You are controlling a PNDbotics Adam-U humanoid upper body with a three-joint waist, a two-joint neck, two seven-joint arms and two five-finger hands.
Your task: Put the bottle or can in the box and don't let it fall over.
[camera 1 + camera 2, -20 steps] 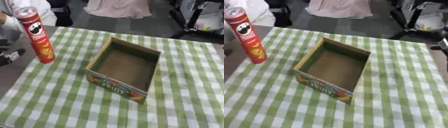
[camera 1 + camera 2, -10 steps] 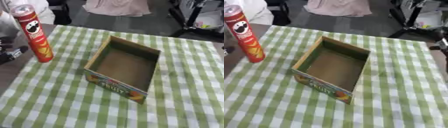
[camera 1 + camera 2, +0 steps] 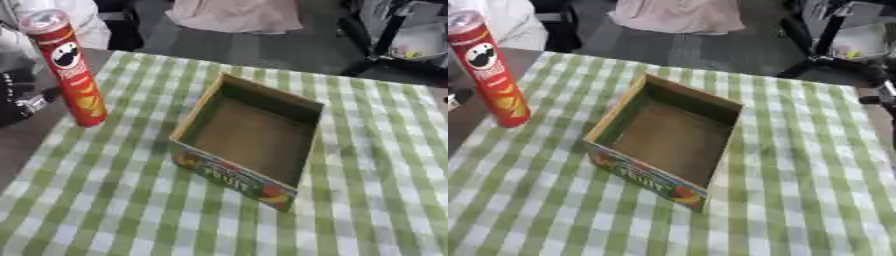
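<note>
With our left hand (image 3: 19,97) beside the upright can (image 3: 70,70), its grip unreadable, we judged a clumsy nudge could topple it short of the box (image 3: 248,138) beyond.

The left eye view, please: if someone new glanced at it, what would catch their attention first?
Most likely the tall red chip can, standing upright at the left edge of the green checked tablecloth. Next comes the open cardboard box in the middle of the cloth, empty, with fruit artwork on its near side. The robot's left hand shows as a dark shape at the left border beside the can, apparently not holding it.
</note>
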